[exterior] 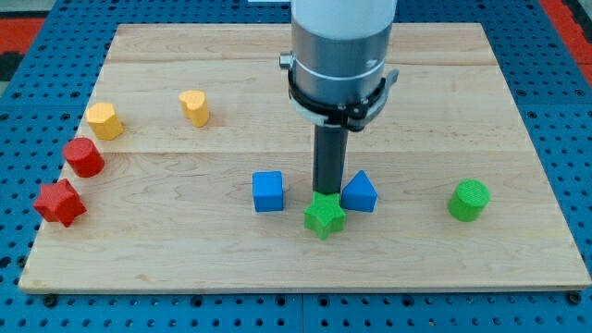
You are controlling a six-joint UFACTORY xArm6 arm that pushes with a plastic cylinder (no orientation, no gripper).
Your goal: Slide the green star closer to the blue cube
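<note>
- My tip (327, 193) is down on the wooden board (416, 102), right behind the green star (325, 215), touching or all but touching its far side. I cannot tell which, since the star hides the very end of the rod.
- I have no fingers to open or close, so there is no grasp to tell of: I end in a plain dark rod, and it has hold of nothing.
- The green star lies near the board's near edge, a little right of its middle.
- The blue cube (268, 191) sits just to the left of the star and slightly farther back, with a narrow strip of bare wood between them.
- A second blue block (359, 192), wedge-like in shape, stands just right of my rod and at the star's far right, touching it or nearly so.
- The star thus lies between the two blue blocks, a bit nearer the front than either.
- A green cylinder (469, 200) stands well apart on the right.
- On the far left a yellow block (104, 121) stands by the board's edge, and a yellow heart-like block (195, 107) is to its right.
- Nearer on that left edge are a red cylinder-like block (84, 157) and, nearest, a red star (59, 203).
</note>
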